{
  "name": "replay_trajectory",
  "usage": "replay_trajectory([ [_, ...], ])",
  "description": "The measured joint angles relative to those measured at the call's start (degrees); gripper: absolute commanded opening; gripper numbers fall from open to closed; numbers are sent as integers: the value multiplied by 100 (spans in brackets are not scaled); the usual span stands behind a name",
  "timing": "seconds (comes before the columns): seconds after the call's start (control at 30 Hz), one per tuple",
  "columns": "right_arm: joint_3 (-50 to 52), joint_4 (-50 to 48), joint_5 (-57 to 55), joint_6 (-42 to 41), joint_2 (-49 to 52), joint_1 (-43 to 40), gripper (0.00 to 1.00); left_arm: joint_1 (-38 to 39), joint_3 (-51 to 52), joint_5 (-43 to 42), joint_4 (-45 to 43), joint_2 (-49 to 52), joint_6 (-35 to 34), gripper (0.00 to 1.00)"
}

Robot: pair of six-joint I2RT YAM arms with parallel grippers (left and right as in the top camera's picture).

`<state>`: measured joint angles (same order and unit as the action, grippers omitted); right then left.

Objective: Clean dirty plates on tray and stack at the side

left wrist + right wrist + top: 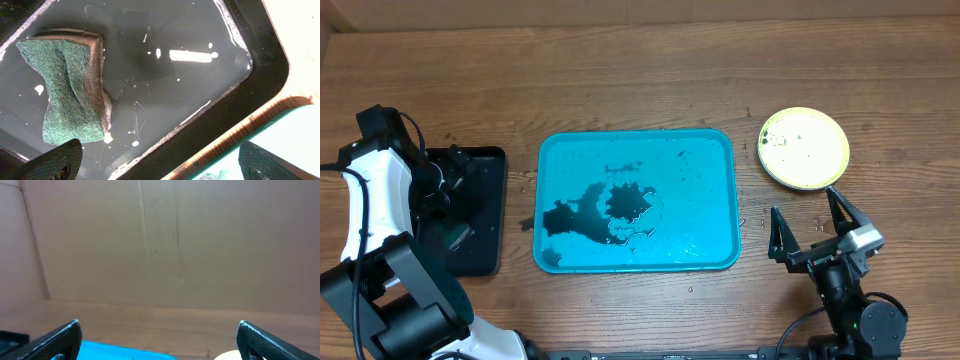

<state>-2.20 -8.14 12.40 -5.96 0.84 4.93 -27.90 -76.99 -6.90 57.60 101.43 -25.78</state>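
Plate (pixel 804 148), yellow-green, dark-specked: lay on the table right of the turquoise tray (pixel 710 150), just ahead of the right gripper (pixel 802 205), whose claw was spread and empty. Tray held smears and wet, no plates. Other plates: unseen, possibly stacked beneath. Left gripper (pixel 157 160), spread and empty, hung over the sponge (pixel 70 90) in the black tray (pixel 260 75). Step judged late. Next move likely called for lowering onto the sponge and pinching its narrow waist.
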Motion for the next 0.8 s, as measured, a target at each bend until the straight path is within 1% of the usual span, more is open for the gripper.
replay_trajectory([
  [0.2, 114, -35, -216, 2, -2, 0, 100, 0, 0, 0, 0, 0, 0, 100],
  [0.27, 114, 85, -284, 2, -7, 0, 100, 0, 0, 0, 0, 0, -2, 100],
  [0.4, 114, 791, -461, -2, -13, 4, 100, 0, 0, 0, -2, 0, 0, 100],
  [0.53, 114, 1296, -649, 2, -20, 4, 100, 0, 0, 0, 2, 0, -2, 100],
  [0.8, 114, 1327, -885, 2, -20, 4, 100, 0, 0, 0, 0, 0, -2, 100],
])
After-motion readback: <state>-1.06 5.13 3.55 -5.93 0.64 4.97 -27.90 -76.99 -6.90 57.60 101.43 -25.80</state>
